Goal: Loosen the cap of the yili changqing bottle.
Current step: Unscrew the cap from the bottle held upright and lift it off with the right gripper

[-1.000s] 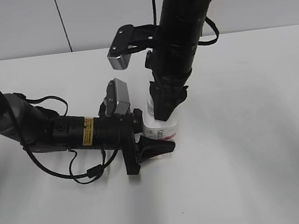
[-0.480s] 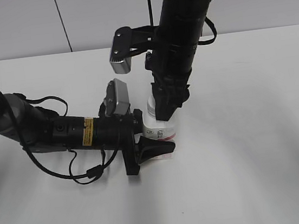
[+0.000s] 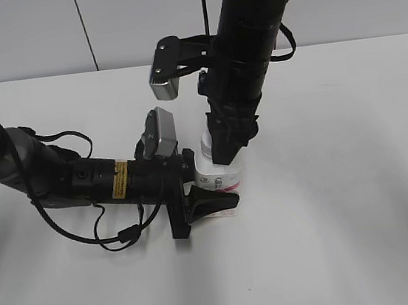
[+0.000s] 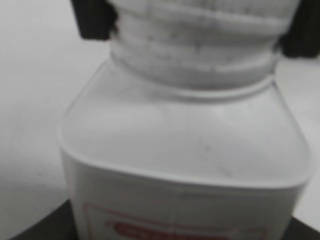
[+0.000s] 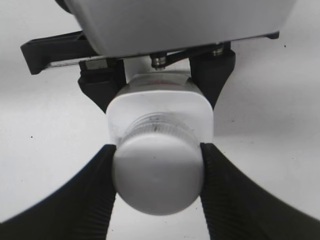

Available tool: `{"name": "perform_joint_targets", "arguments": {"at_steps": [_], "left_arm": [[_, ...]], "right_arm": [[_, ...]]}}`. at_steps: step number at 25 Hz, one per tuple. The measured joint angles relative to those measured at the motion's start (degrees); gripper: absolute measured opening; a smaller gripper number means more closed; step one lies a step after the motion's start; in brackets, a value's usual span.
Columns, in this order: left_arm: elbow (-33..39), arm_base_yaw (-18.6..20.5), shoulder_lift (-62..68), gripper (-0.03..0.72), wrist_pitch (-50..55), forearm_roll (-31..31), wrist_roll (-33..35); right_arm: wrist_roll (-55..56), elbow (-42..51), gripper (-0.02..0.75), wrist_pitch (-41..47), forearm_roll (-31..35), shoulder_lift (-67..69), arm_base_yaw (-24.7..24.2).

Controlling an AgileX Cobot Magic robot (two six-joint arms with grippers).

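The cap (image 5: pixel 158 182) looks matt white plastic, ribbed-sided; the gripper fingers (image 5: pixel 227 197) perhaps ridged rubber.

one bottle (image 3: pixel 218 177), one cap (image 5: pixel 157 175), two arms

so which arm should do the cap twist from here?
Right. The right gripper already has its fingers pressed on both sides of the cap from above, while the left gripper clamps the yili changqing bottle low on its body, steadying it.

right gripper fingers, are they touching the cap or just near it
Touching. In the right wrist view both ribbed fingers press against opposite sides of the cap with no gap showing on either side.
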Motion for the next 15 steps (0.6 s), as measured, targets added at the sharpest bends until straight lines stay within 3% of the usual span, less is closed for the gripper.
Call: {"name": "perform_joint_targets", "arguments": {"at_steps": [15], "left_arm": [[0.0, 0.0, 0.0, 0.389, 0.0, -0.1, -0.1]], "right_arm": [[0.2, -0.2, 0.527, -0.5, 3.5, 0.0, 0.0]]}}
